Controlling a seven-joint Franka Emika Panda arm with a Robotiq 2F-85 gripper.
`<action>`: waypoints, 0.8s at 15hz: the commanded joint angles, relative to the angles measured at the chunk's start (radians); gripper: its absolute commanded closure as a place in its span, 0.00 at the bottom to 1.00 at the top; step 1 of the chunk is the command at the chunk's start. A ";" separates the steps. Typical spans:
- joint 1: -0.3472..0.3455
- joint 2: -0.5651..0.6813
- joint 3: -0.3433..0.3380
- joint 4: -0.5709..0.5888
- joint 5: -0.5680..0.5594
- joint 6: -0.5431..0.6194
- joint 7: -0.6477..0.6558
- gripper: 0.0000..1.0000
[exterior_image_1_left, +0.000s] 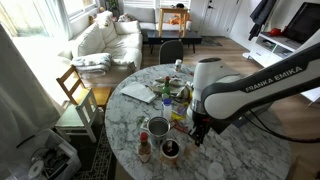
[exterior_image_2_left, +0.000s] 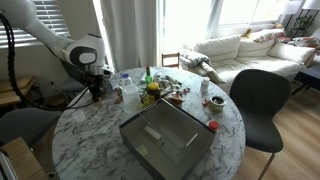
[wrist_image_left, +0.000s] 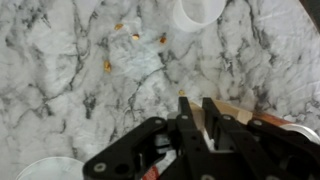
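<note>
Wrist view shows me the gripper (wrist_image_left: 196, 108) above the marble table (wrist_image_left: 80, 80), its two fingers clenched close together; I cannot tell whether anything is pinched between them. In an exterior view the dark cup (exterior_image_1_left: 170, 149) stands just left of it, beside a small bottle (exterior_image_1_left: 145, 150).

Daylight from windows (exterior_image_2_left: 200, 20) on the far side, blown out in both exterior views; sofa (exterior_image_1_left: 105, 40) nearly clipped white. Marble worktop (exterior_image_1_left: 240, 155) evenly lit, shadows soft and short. All 3 frames low-res and soft. Wrist view worst: smeared by blur, washed-out colour, jaws at the near edge dark and out of focus.
</note>
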 joint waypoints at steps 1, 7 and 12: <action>0.020 0.031 -0.010 0.017 -0.021 0.005 0.042 0.95; 0.025 0.038 -0.012 0.023 -0.024 -0.007 0.062 0.93; 0.027 0.034 -0.012 0.018 -0.028 -0.003 0.067 0.34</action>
